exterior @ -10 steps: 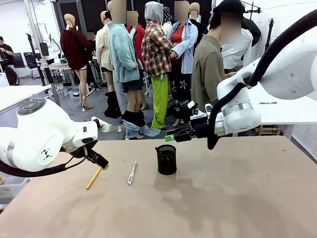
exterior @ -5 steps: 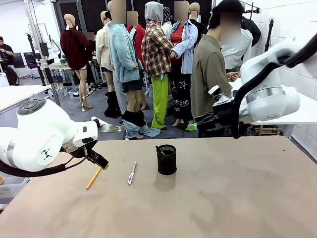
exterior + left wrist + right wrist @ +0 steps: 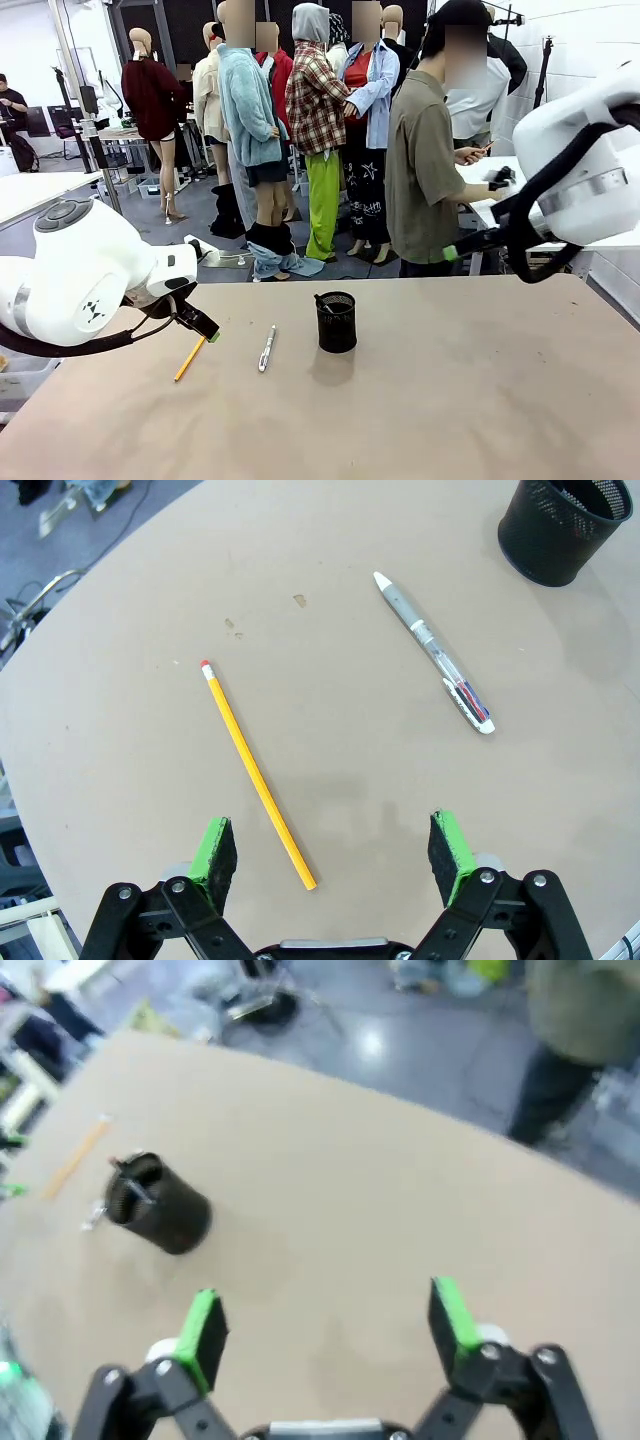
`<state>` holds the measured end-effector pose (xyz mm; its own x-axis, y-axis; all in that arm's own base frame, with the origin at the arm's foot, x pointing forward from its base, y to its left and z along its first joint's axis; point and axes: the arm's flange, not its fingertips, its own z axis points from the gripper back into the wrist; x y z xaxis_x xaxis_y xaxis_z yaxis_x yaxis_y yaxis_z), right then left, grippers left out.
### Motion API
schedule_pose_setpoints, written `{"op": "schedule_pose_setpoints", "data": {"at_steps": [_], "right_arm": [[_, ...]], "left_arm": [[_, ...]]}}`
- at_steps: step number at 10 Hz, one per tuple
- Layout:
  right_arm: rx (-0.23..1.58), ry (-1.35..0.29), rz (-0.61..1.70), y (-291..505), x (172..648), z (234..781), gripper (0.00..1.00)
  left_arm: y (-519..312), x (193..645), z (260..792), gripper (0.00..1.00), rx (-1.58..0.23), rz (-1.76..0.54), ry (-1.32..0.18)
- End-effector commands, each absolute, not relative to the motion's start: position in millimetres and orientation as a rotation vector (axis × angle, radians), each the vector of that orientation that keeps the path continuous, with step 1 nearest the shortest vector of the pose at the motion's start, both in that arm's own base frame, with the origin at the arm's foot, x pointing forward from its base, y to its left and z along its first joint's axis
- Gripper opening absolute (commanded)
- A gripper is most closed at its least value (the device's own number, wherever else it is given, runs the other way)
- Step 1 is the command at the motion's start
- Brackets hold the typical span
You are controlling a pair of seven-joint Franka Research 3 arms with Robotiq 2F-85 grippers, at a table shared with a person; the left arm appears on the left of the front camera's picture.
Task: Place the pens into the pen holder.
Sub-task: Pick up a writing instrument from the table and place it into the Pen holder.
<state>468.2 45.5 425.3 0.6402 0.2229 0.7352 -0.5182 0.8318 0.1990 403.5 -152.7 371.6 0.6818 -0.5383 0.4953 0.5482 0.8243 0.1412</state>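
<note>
Table (image 3: 480, 400) layout has changed: the right gripper (image 3: 325, 1310) has withdrawn from above the pen holder (image 3: 336, 325), jaws spread and empty, leaving one pen (image 3: 322, 302) inside. The left gripper (image 3: 332, 848), likewise spread and empty, hovers over the yellow pencil (image 3: 255, 775); it and the white pen (image 3: 432, 652) beside it remain outstanding.

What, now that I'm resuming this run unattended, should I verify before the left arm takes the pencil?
1. The left jaws open, empty: ok.
2. Yellow pencil flat on the table, below the left jaws, nothing touching it: ok.
3. The white pen apart from the pencil: ok.
4. Black pen holder upright, one pen inside, room left: ok.
5. The right jaws open, empty, off to the right, away from the pen holder: ok.
6. The person turned away, hands off this table: ok.
</note>
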Motion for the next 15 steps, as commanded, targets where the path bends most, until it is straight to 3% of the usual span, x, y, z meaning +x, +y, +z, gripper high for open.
{"op": "schedule_pose_setpoints", "data": {"at_steps": [1,3,8,12,15], "right_arm": [[0.395,-0.495,0.246,41,467,459,1.00],[0.316,-0.286,0.119,30,471,464,1.00],[0.193,-0.092,0.041,24,472,460,1.00],[0.201,-0.104,0.049,28,464,468,1.00],[0.201,-0.104,0.049,28,464,468,1.00]], "left_arm": [[-151,403,372,1.00,-0.021,-0.606,-0.550],[-151,403,372,1.00,-0.021,-0.606,-0.550],[-151,403,372,1.00,-0.021,-0.606,-0.550],[-153,403,371,1.00,-0.019,-0.610,-0.549],[-162,434,375,1.00,0.039,-0.523,-0.394]]}}
